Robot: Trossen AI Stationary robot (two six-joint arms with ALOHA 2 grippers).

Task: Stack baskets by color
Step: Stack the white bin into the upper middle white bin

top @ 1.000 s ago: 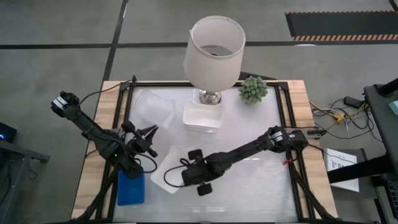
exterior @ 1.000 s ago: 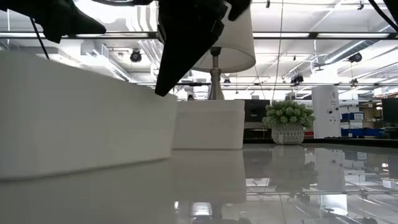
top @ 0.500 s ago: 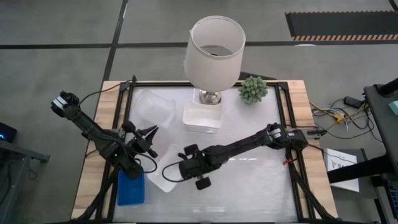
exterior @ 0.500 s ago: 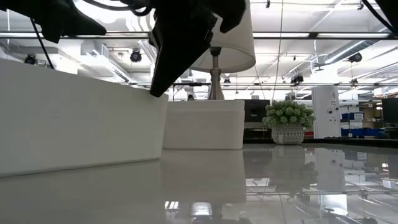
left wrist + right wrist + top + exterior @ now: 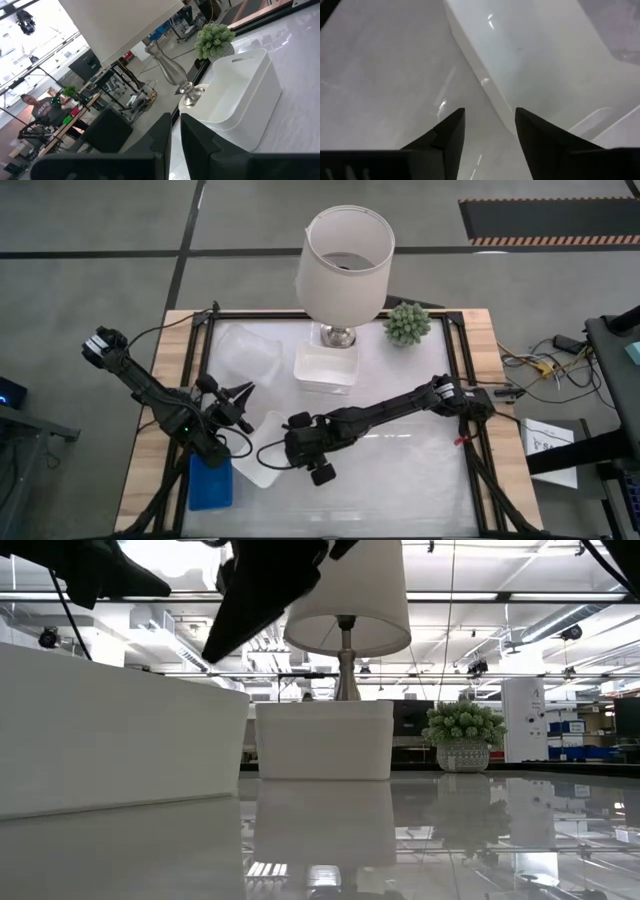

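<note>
On the table (image 5: 420, 480), a white basket (image 5: 262, 452) lies toward seven o'clock of centre, its long axis running from one o'clock to seven o'clock. The right gripper (image 5: 281, 452) hangs over its right rim, fingers (image 5: 451, 131) spread, holding nothing. A second white basket (image 5: 325, 369) sits at twelve o'clock by the lamp (image 5: 345, 260). A blue basket (image 5: 211, 483) lies at eight o'clock, long axis twelve-to-six. The left gripper (image 5: 243, 392) waits above it, fingers pressed together.
</note>
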